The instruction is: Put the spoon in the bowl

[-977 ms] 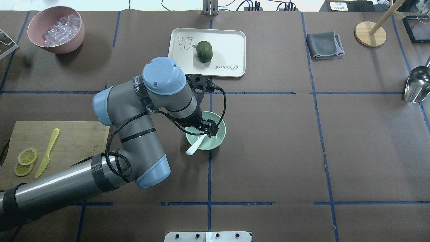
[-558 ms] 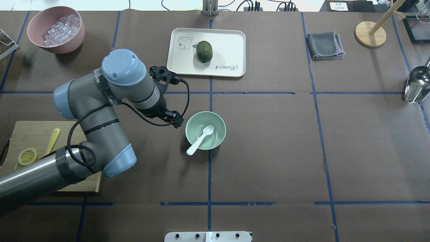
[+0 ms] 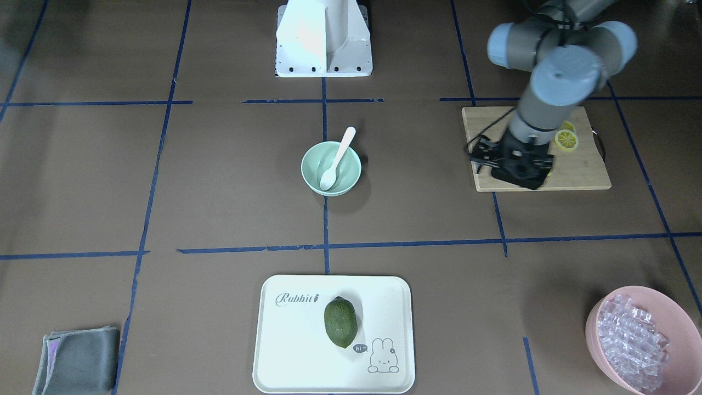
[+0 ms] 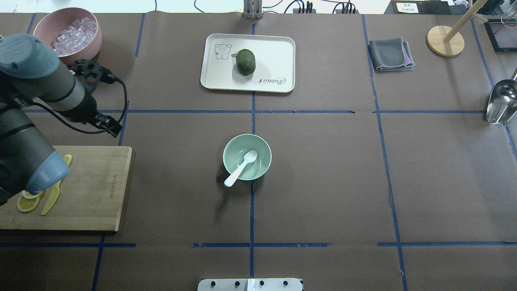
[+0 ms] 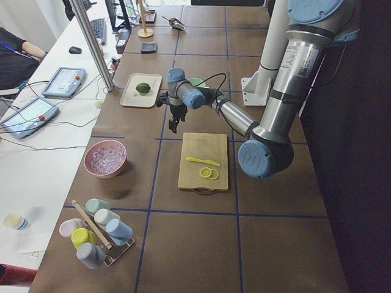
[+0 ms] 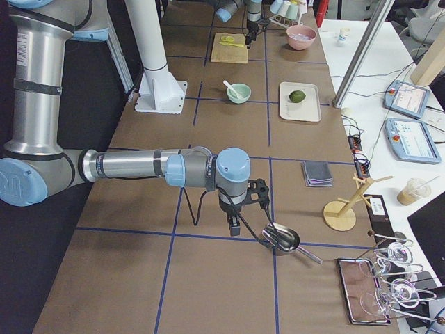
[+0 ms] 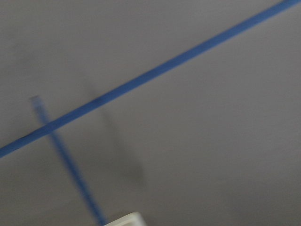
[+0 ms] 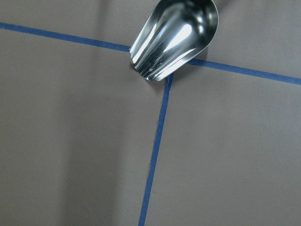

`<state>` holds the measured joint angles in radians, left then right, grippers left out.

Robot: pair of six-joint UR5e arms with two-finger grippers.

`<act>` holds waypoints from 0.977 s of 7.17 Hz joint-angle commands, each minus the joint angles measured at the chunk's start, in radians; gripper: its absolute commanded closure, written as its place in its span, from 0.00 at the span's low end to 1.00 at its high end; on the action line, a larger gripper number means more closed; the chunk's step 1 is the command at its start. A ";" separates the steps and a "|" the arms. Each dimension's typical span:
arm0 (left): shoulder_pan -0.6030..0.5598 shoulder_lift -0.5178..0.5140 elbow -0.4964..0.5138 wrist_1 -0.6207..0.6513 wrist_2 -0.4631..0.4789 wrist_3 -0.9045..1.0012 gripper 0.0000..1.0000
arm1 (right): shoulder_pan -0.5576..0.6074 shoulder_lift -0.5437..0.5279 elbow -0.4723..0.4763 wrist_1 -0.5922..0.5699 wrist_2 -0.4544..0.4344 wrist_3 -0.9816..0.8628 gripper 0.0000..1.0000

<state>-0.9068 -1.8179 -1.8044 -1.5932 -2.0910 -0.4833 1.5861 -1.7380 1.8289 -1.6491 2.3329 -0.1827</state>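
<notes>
The white spoon lies in the mint-green bowl at the table's middle, scoop inside, handle leaning over the near rim. It also shows in the front-facing view, the spoon in the bowl. My left gripper is far to the bowl's left, above the far corner of the cutting board; it looks open and holds nothing. In the front-facing view the left gripper hangs over the board. My right gripper shows only in the exterior right view, beside a metal scoop; it holds nothing, but I cannot tell whether it is open.
A white tray with a green fruit sits behind the bowl. A pink bowl of ice cubes is far left. The cutting board holds a yellow knife and lemon slices. A grey cloth lies far right.
My left gripper has let go of the spoon, leaving it in the bowl, and the arm has swung far to the left, away from the bowl.
</notes>
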 commanded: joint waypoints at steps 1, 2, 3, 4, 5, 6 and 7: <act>-0.203 0.159 -0.007 0.002 -0.108 0.081 0.00 | 0.000 0.000 0.000 0.000 0.000 -0.001 0.00; -0.293 0.198 -0.006 0.004 -0.110 0.185 0.00 | 0.000 0.000 0.000 0.000 0.000 -0.001 0.00; -0.384 0.253 -0.009 0.002 -0.110 0.334 0.00 | 0.000 0.000 0.000 0.000 0.002 -0.003 0.00; -0.481 0.273 0.003 0.007 -0.112 0.450 0.00 | 0.000 0.000 0.000 0.000 0.003 -0.001 0.00; -0.526 0.305 0.003 0.054 -0.153 0.463 0.00 | 0.000 0.000 -0.002 0.000 0.002 -0.003 0.00; -0.581 0.358 0.008 0.058 -0.208 0.463 0.00 | 0.000 -0.003 -0.003 0.000 0.002 -0.003 0.00; -0.645 0.364 0.019 0.061 -0.234 0.463 0.00 | 0.000 -0.003 -0.011 0.000 -0.003 -0.006 0.00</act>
<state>-1.4772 -1.4797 -1.7954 -1.5412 -2.2841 -0.0277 1.5861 -1.7401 1.8241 -1.6490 2.3337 -0.1863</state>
